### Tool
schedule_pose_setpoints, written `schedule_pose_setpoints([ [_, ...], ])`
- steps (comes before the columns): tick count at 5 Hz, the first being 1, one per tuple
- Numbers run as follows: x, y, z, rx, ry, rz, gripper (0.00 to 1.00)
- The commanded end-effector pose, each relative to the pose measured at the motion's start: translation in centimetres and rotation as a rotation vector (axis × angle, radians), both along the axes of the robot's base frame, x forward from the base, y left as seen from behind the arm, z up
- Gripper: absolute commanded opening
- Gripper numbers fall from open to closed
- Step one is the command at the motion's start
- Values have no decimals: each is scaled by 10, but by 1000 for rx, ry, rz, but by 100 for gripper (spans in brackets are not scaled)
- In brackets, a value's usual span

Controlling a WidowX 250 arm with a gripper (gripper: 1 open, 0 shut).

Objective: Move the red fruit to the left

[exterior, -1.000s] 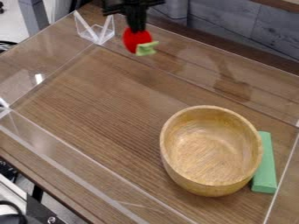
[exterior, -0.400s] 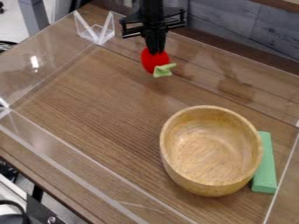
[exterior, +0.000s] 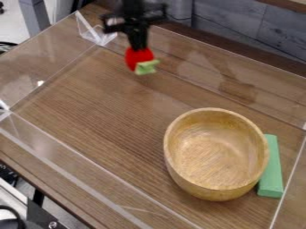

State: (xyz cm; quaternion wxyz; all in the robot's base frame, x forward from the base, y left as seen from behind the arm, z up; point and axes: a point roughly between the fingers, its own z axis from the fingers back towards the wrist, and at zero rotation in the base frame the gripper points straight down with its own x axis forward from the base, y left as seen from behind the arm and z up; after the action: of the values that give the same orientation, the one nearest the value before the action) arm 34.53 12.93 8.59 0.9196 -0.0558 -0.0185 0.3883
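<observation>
I count one red fruit with one leafy cap, one wooden bowl and one light-green bar. I make out one tabletop under them. I have one gripper here, too blurred for me to number its fingers. Near the far corner I see one clear, angular piece; I cannot tell what kind of thing it is.

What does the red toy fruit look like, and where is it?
Far across the table from the big round wooden bowl is the black gripper. At its tip: a small red toy fruit with green leafy cap, the only red thing there.
</observation>
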Motion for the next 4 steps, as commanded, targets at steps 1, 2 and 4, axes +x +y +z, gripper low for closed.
schedule_pose_setpoints([
  [1, 9, 13, 34, 40, -107, -38, 0],
  [2, 4, 16, 28, 50, -110, -79, 0],
  [4, 4, 26, 22, 61, -105, -113, 0],
])
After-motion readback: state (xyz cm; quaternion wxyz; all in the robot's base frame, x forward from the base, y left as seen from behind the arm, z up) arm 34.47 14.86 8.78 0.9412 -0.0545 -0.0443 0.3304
